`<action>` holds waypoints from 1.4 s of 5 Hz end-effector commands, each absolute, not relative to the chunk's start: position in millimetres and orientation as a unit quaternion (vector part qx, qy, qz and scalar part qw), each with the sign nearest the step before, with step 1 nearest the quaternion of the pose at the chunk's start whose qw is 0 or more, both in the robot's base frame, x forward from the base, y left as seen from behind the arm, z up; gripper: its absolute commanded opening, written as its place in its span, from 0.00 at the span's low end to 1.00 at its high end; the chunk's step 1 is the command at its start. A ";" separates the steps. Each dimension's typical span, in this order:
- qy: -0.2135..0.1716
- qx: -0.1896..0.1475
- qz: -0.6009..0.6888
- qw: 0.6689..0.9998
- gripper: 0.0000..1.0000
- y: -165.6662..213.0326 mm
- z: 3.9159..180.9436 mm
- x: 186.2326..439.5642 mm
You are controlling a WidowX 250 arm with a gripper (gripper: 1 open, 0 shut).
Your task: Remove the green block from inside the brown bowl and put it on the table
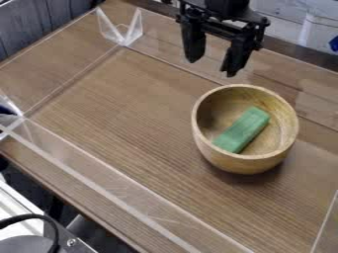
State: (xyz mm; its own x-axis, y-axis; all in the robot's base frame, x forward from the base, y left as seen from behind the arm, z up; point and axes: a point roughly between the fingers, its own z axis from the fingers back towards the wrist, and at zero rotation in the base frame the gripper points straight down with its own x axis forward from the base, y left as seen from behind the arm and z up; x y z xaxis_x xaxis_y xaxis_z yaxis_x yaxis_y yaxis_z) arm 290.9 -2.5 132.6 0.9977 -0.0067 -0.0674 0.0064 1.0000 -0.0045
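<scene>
The brown bowl stands on the table toward the right side. Inside it lies the green block, slanted against the bowl's inner wall. My gripper hangs above the table behind the bowl, up and a little left of its rim, pointing down. Its two dark fingers stand apart with nothing between them, so it is open. It does not touch the bowl or the block.
Low clear plastic walls edge the tabletop on the left, front and back. A clear bracket sits at the far left corner. Dark cables show below the table's front-left corner.
</scene>
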 end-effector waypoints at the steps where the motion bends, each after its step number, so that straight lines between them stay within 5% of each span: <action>1: 0.035 -0.002 -0.017 0.999 1.00 -10.2 127.2 289.9; 7: 0.031 -0.011 -0.095 0.995 1.00 -51.8 88.1 292.8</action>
State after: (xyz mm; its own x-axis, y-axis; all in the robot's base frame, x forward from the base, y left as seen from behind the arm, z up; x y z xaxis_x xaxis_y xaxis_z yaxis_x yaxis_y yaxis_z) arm 287.2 -49.9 76.9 0.9776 -0.1828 -0.1048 0.1808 0.9831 -0.0283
